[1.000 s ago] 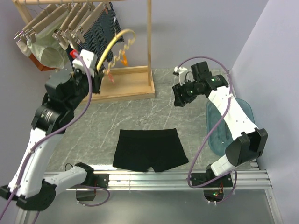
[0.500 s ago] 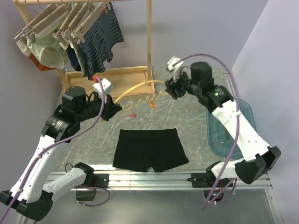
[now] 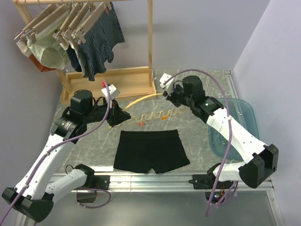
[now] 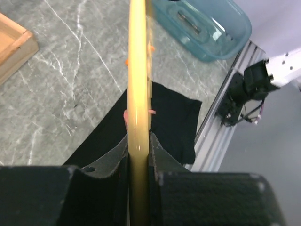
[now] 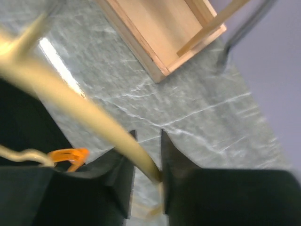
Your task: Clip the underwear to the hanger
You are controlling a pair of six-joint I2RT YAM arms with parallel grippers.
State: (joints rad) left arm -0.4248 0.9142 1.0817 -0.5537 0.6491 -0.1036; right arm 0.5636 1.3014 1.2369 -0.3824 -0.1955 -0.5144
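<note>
The yellow hanger [image 3: 146, 98] hangs low over the table between both arms, its wavy bar and orange clips [image 3: 164, 117] just behind the black underwear [image 3: 150, 150], which lies flat near the front edge. My left gripper [image 3: 120, 114] is shut on the hanger's left end; in the left wrist view [image 4: 138, 136] the yellow bar [image 4: 138, 70] runs between the jaws above the underwear [image 4: 174, 117]. My right gripper [image 3: 175, 102] is closing on the right end; in the right wrist view [image 5: 147, 134] the blurred bar [image 5: 70, 101] enters the narrow gap, with an orange clip [image 5: 68, 155] at left.
A wooden rack [image 3: 150, 42] at the back left carries beige clip hangers, dark blue striped shorts [image 3: 101, 35] and pale green underwear [image 3: 47, 52]. Its wooden base [image 3: 129, 80] lies just behind the hanger. A blue tub [image 3: 235, 122] stands at the right.
The left arm has carried the hanger down from the rack to just behind the underwear. The right gripper came in and is closing on the hanger's right end.
</note>
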